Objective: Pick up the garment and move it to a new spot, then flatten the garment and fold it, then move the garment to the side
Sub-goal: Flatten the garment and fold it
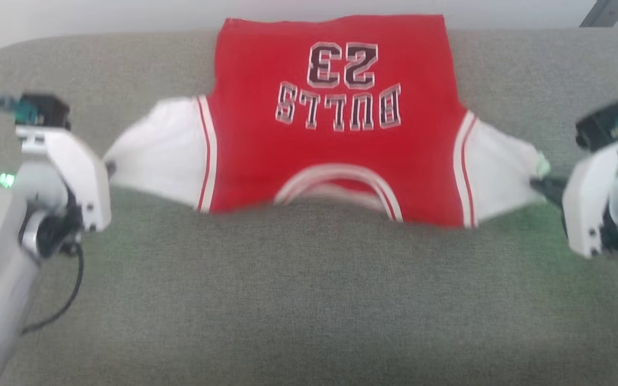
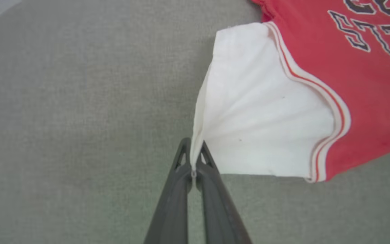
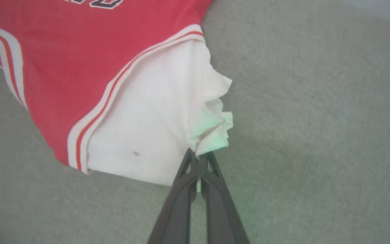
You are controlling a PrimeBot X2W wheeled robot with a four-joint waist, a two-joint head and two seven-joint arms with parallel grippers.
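**A:** Where's the garment (image 1: 330,134) right now?

**B:** On the grey fabric surface (image 1: 309,300), over its far half. The hem reaches the surface's back edge and the striped neckline (image 1: 336,182) faces its near edge. The dark print (image 1: 338,86) is face up and reads upside down from the robot's side.

**A:** And the hands?

**B:** Both are clamped on it. The left gripper (image 2: 192,149), over the left part of the surface, has its two dark fingers pinched together on the corner of the left sleeve (image 2: 259,112). The white cloth fans out from the pinch in creases.

**A:** Same on the other side?

**B:** Much the same. The right gripper (image 3: 198,156), over the right part of the surface, is closed on a crumpled bunch at the end of the right sleeve (image 3: 147,128), and a greenish glow falls on that bunch. Both sleeves are drawn outward, towards the surface's two sides. I can't tell whether the near edge of the shirt is touching the surface.
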